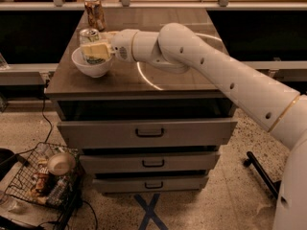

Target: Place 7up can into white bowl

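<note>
releases the 7up can [89, 34] upright from the gripper [91, 50], pale fingers [99, 51] opening around the body just under the silver top. has it directly over the white bowl [91, 69], set right beneath the gripper on the cabinet top [144, 80], with the can's lower part already inside the rim. cannot tell whether the base rests on the bowl's floor. reaches in sideways from the right, likely to stay clear of the brownish patterned can [95, 12] standing just beyond the gripper. looks like the last step: finish letting go, draw back without knocking the can over.
</note>
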`<control>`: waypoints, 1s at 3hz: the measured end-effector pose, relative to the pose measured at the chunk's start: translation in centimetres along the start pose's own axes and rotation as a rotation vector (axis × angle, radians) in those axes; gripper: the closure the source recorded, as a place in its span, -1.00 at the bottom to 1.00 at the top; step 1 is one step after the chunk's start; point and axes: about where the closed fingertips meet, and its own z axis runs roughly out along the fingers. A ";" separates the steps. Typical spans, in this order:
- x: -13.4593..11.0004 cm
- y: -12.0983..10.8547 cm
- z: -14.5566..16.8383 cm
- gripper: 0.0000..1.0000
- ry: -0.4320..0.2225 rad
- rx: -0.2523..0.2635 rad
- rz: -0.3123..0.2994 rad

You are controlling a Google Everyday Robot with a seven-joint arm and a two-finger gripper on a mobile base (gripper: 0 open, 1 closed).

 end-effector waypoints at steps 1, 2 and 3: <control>0.0 0.2 0.2 -0.36 0.000 -0.004 0.000; 0.0 0.4 0.4 -0.84 0.000 -0.008 0.000; 0.0 0.5 0.5 -1.00 0.000 -0.011 0.000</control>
